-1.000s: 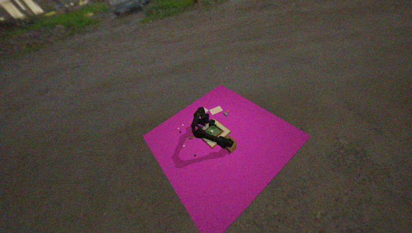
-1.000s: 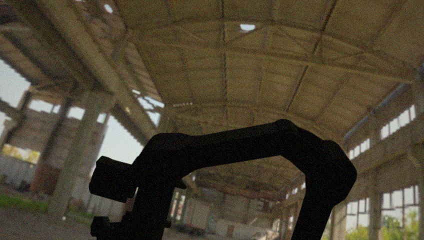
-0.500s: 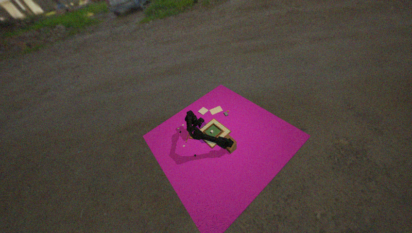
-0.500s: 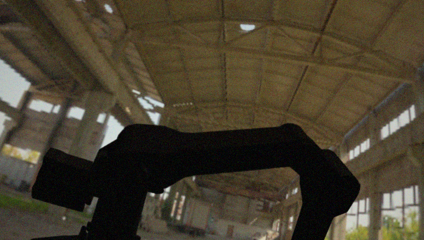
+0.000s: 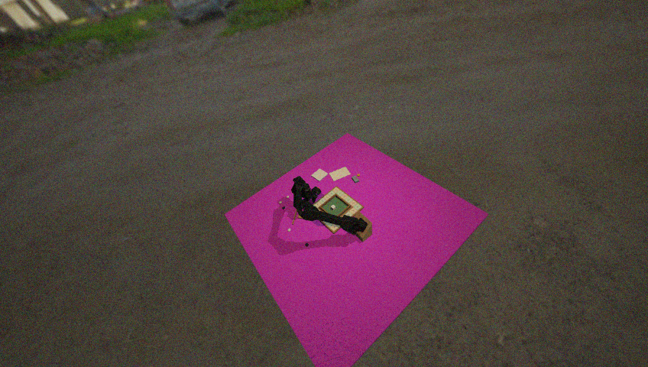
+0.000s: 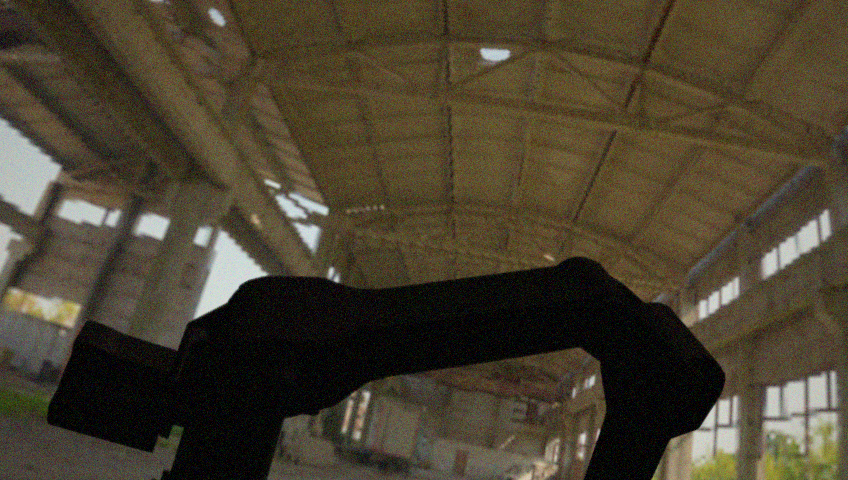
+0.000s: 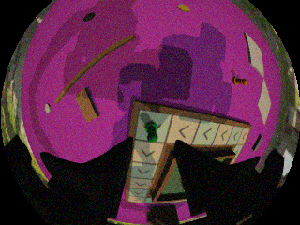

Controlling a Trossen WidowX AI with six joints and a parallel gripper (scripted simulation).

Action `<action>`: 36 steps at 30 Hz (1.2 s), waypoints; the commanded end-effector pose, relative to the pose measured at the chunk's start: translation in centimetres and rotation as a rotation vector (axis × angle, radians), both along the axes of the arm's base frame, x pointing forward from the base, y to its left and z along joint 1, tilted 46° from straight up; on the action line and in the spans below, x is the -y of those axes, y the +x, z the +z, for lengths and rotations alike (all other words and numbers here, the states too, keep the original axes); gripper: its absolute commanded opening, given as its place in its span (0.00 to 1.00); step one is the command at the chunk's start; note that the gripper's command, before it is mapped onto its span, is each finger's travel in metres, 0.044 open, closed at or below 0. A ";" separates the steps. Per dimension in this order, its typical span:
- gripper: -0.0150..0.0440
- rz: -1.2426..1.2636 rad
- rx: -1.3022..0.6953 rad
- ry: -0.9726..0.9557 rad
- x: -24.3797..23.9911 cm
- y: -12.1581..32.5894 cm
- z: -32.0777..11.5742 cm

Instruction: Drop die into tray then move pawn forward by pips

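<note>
The die (image 5: 333, 207) lies in the green-floored tray (image 5: 335, 196) (image 7: 172, 184) at the middle of the board (image 5: 354, 202) (image 7: 186, 144). It is white; its top pips are too small to read, and it is hidden in the wrist view. The green pawn (image 7: 151, 132) stands upright on the corner square in the wrist view. Arrows run along the top row towards this corner, then down the left column. My gripper (image 7: 154, 142) is partly open and empty, above the board, with the pawn showing between and just beyond its fingertips. Contact cannot be told.
An orange pawn-like piece (image 7: 240, 81) lies off the board. A long wooden stick (image 7: 94, 68), a brown block (image 7: 85, 106) and small discs lie on the other side. Two cream cards (image 5: 319, 174) (image 5: 340, 173) and a grey block (image 5: 355, 179) lie behind the board.
</note>
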State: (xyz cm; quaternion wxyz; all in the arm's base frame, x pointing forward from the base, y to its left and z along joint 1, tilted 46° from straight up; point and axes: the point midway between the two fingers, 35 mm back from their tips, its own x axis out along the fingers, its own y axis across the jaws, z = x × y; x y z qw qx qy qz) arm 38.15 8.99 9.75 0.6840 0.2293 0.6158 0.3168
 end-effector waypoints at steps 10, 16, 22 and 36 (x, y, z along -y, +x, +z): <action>0.59 0.000 -0.012 0.007 -1.6 -0.2 -1.6; 0.59 0.000 -0.012 0.008 -2.3 -0.2 -2.3; 0.50 0.000 -0.012 0.009 -2.6 -0.2 -2.5; 0.25 0.000 -0.012 0.008 -2.6 -0.2 -2.5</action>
